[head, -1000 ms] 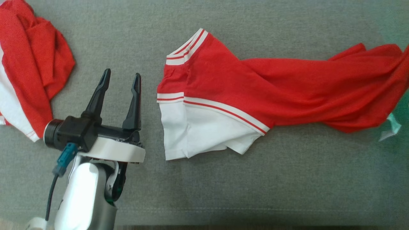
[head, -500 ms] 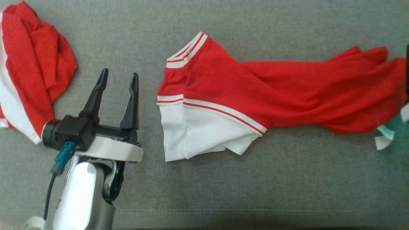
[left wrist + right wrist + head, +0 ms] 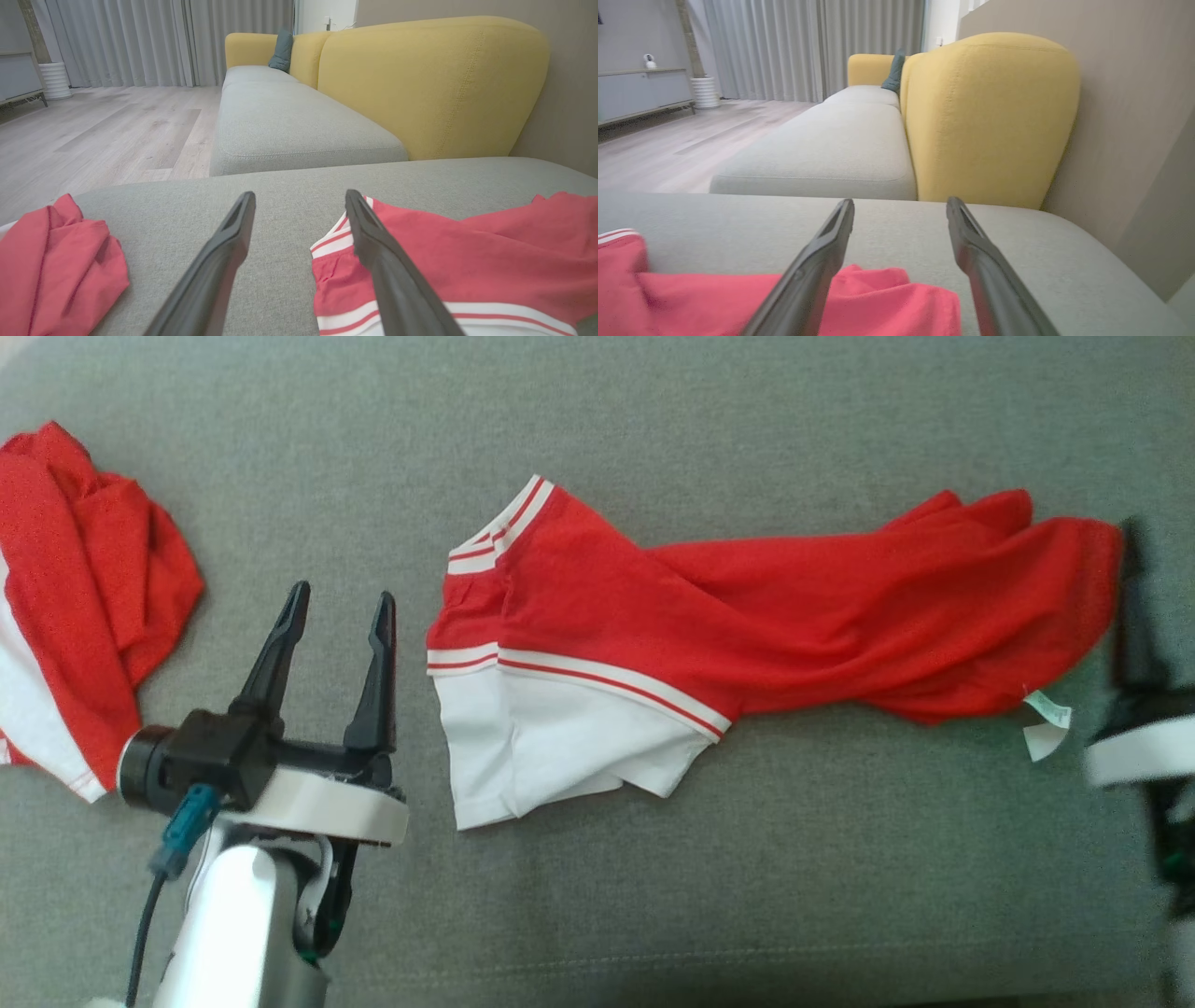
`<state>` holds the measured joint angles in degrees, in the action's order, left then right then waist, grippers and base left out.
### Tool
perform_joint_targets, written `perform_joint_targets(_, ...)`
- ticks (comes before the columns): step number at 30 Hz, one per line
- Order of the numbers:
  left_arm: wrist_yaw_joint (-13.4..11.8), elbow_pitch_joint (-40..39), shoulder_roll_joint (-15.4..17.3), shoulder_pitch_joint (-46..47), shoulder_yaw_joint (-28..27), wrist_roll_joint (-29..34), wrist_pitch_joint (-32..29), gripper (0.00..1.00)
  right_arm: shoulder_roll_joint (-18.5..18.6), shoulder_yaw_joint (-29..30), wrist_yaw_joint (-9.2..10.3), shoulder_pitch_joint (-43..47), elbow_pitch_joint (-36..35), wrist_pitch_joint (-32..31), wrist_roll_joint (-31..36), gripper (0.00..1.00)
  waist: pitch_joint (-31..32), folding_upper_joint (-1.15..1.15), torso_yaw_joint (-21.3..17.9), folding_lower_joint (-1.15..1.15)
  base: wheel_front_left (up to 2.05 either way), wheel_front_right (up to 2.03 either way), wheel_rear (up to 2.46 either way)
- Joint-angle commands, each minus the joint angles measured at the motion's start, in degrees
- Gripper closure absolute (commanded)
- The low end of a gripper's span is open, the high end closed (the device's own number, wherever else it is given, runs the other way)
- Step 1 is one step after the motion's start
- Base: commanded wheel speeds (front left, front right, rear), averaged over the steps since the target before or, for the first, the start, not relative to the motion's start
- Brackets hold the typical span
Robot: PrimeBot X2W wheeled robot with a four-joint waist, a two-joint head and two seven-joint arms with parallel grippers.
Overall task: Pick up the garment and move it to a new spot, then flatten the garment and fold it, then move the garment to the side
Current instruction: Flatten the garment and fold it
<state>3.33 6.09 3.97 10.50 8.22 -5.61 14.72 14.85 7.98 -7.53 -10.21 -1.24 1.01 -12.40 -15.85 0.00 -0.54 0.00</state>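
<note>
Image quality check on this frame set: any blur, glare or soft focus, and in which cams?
Head view: light flat and even, no glare; garment and left hand sharp, right hand at the right edge smeared. Left wrist view: crisp, mild wide-angle stretch toward the edges. Right wrist view: fairly sharp, only the close garment slightly soft.

A home living room. A long sofa (image 3: 261, 74) with a yellow backrest (image 3: 430, 88) and grey seat cushions (image 3: 289, 126) runs along a wall (image 3: 1134, 116), a teal cushion (image 3: 281, 55) at its far end. Grey curtains (image 3: 140, 42), a pale wood floor (image 3: 93, 135) and a low sideboard (image 3: 640, 93) lie beyond.
</note>
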Motion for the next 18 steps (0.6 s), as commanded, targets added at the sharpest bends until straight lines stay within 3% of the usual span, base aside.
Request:
perform_joint_targets(1, -0.26, -1.67, 1.31, -0.32, -2.41, 0.45, 0.28, 0.0, -0.45, -2.03, 0.04, 1.46, -3.14, 0.23, 0.75, 0.0, 0.81, 0.0, -0.28, 0.0, 0.0, 0.0, 0.0)
perform_joint_targets(9, -0.5, -1.44, 1.91, -1.99, -3.11, 0.09, 0.28, 0.0, -6.89, -7.32, 0.04, 7.27, -6.94, -0.65, 2.42, 0.0, 2.95, 0.0, -0.75, 0.0, 0.0, 0.0, 0.0)
perform_joint_targets(18, -1.24, -1.69, 2.13, -4.27, -3.05, -0.08, 0.28, 0.0, -8.7, -9.84, 0.04, 9.45, -6.1, -0.43, 2.61, 0.0, 4.45, 0.0, -1.1, 0.0, 0.0, 0.0, 0.0)
